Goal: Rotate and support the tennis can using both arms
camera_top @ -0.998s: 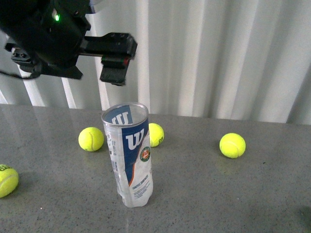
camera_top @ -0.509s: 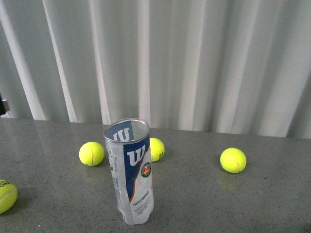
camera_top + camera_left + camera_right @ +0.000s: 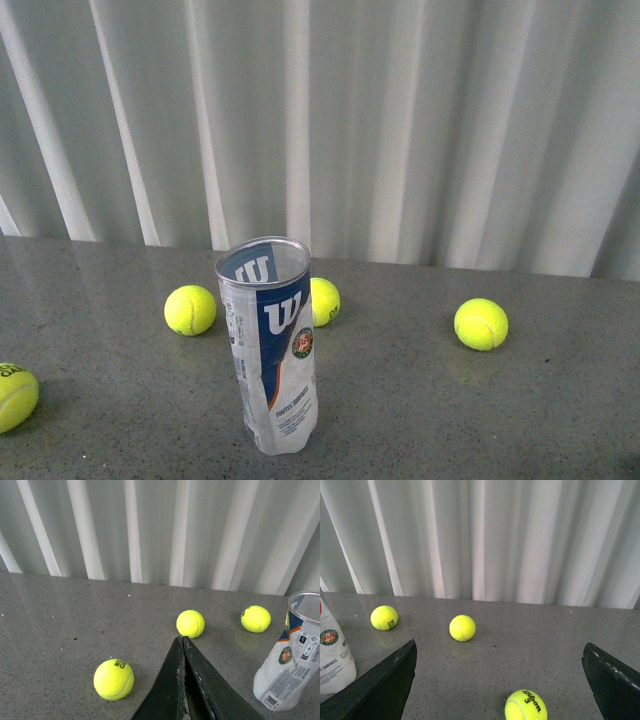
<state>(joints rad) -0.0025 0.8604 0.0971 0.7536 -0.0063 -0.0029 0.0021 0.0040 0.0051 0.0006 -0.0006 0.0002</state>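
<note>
1. while the tennis can [image 3: 273,350] stands upright and open-topped near the middle of the grey desk [image 3: 450,420], yellow tennis balls lie scattered around it: one ball [image 3: 190,310] behind it to the left, a second ball [image 3: 323,302] just behind it and partly hidden by its rim, a third ball [image 3: 481,324] well apart to the right, and a fourth ball [image 3: 15,397] cut off at the desk's left edge.
2. a white pleated curtain [image 3: 400,120] closes off the whole back of the scene.
3. nothing touches the can; neither arm shows in the front view.
4. the left end effector [image 3: 182,642] shows in its wrist view with its two dark fingers pressed together into a point, holding nothing, aimed over the desk toward a ball, with the can off to one side.
5. the right end effector [image 3: 500,680] is spread wide, its fingers [image 3: 380,680] at opposite edges of its view, nothing between them but bare desk and two balls, one of them wilson-marked.
6. the can appears only as a cropped strip in the right wrist view, and its lower label text shows the word "surfaces".
</note>
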